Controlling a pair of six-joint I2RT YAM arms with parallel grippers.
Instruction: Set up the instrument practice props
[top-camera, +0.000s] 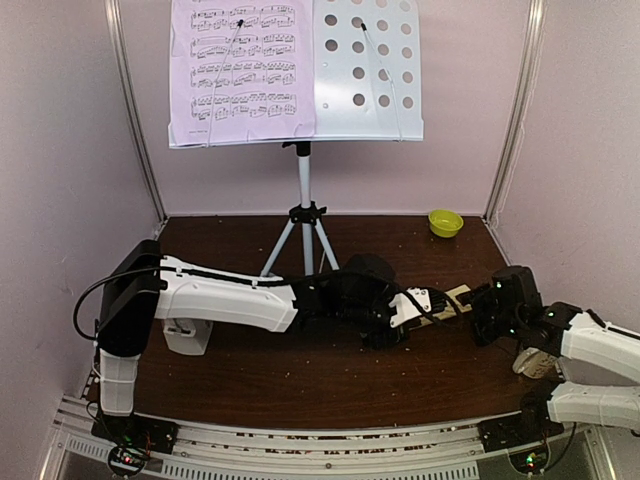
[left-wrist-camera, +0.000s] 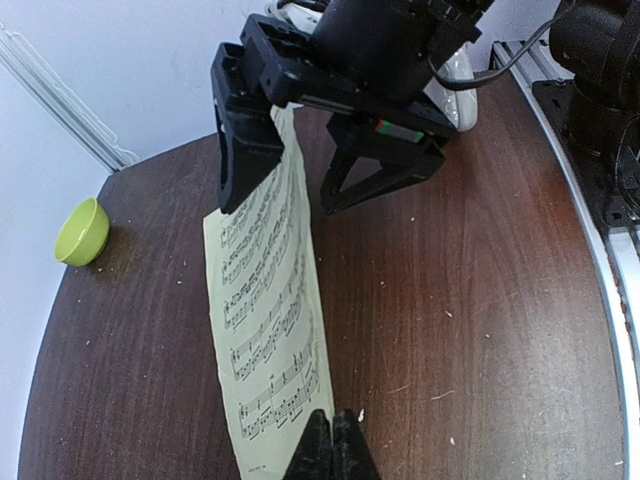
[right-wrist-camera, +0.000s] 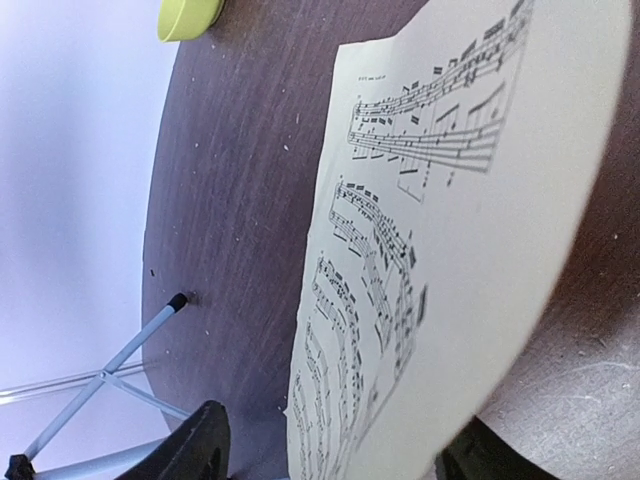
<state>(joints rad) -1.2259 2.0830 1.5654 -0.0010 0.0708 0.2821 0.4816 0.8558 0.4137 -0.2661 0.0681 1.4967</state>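
The white perforated music-stand desk (top-camera: 365, 70) stands on its silver tripod (top-camera: 303, 215) at the back, with the lilac sheet-music page (top-camera: 243, 70) on its left half. My left gripper (left-wrist-camera: 335, 440) is shut on the near edge of the pale yellow page (left-wrist-camera: 270, 300), holding it edge-up just above the table. The page's far end lies between the spread fingers (left-wrist-camera: 245, 150) of my right gripper (right-wrist-camera: 335, 460), which is open and not pressing on the sheet (right-wrist-camera: 470, 230). In the top view the two grippers meet right of centre (top-camera: 455, 300). A small light grey metronome (top-camera: 185, 338) sits half hidden under my left arm.
A small green bowl (top-camera: 445, 222) sits at the back right corner, also seen from the wrists (left-wrist-camera: 83, 232) (right-wrist-camera: 188, 17). A mug (top-camera: 535, 362) stands beside my right arm. A tripod foot (right-wrist-camera: 178, 299) rests close to the page's left. Pink walls close three sides.
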